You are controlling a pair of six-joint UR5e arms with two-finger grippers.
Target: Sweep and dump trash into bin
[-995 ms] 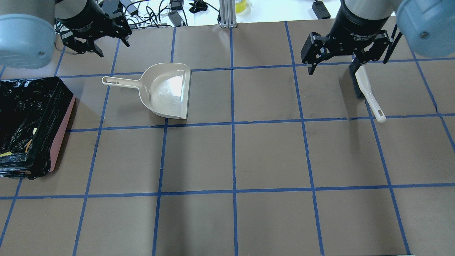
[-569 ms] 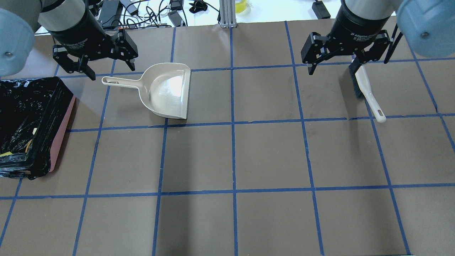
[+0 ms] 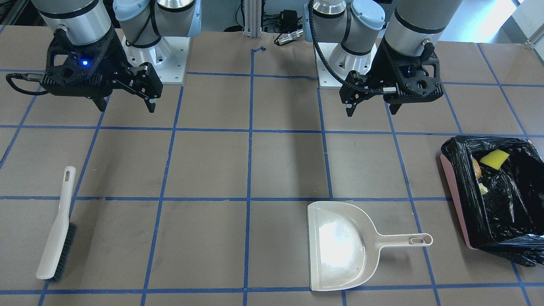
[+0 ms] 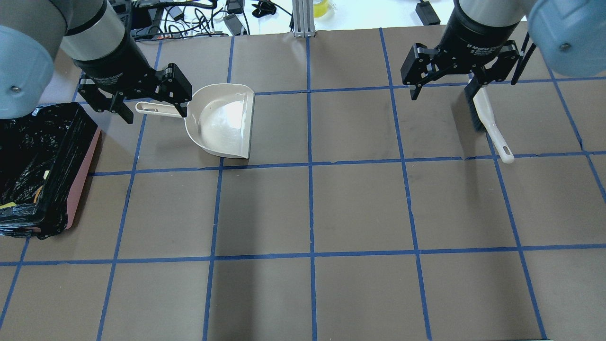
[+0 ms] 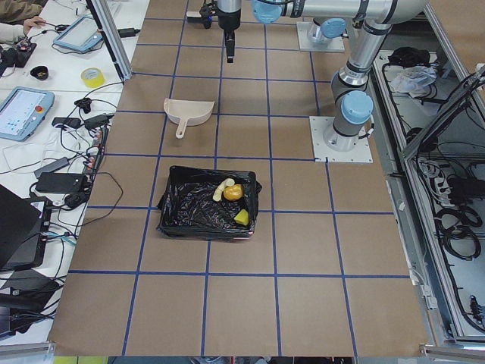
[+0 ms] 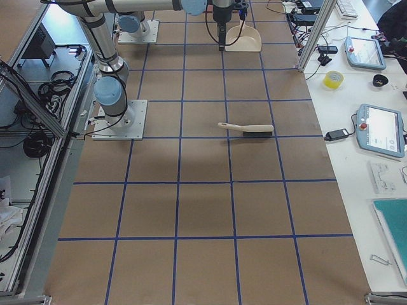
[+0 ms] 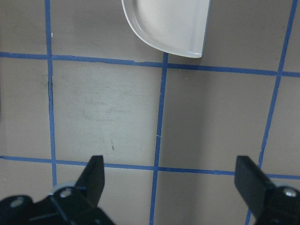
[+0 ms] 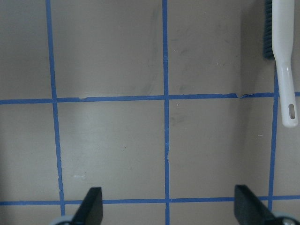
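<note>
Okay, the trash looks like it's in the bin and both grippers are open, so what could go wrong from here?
1. The left gripper hangs open above the dustpan, over its handle in the overhead view; a careless descent might knock it askew.
2. The black bag bunches loosely over the rim of the bin, so a low pass by that arm could snag it.

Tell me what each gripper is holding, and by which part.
Nothing. The left gripper and right gripper are both open and empty; the dustpan and brush lie free on the table.
</note>
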